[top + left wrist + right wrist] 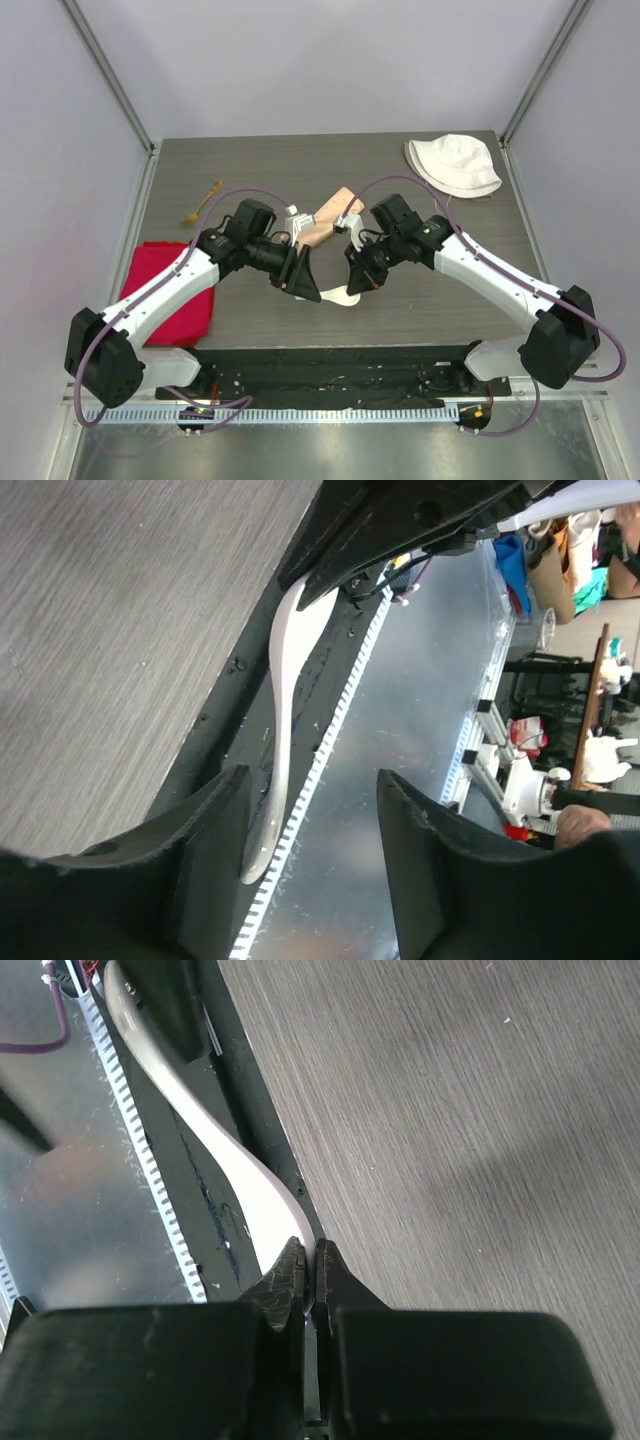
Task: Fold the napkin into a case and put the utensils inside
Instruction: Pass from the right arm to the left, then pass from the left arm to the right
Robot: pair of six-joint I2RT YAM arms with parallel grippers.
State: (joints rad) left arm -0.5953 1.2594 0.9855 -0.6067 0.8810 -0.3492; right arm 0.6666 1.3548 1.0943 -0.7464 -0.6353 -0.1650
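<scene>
The peach napkin [325, 222] lies folded as a narrow case at the table's middle, partly hidden by both arms. The white spoon [341, 297] is held above the near table edge. My right gripper [356, 282] is shut on the spoon's bowl edge [235, 1175], its fingertips [292, 1260] pinching it. My left gripper [304, 280] is open, and in the left wrist view the gripper [312, 780] has the spoon's handle [285, 680] between its fingers, close to the left finger [215, 830]. The gold fork [200, 205] lies at the far left of the table.
A bright red cloth [170, 290] lies at the near left under the left arm. A white fabric hat [455, 165] sits at the far right corner. The black mounting rail [330, 365] and metal base lie just below the grippers.
</scene>
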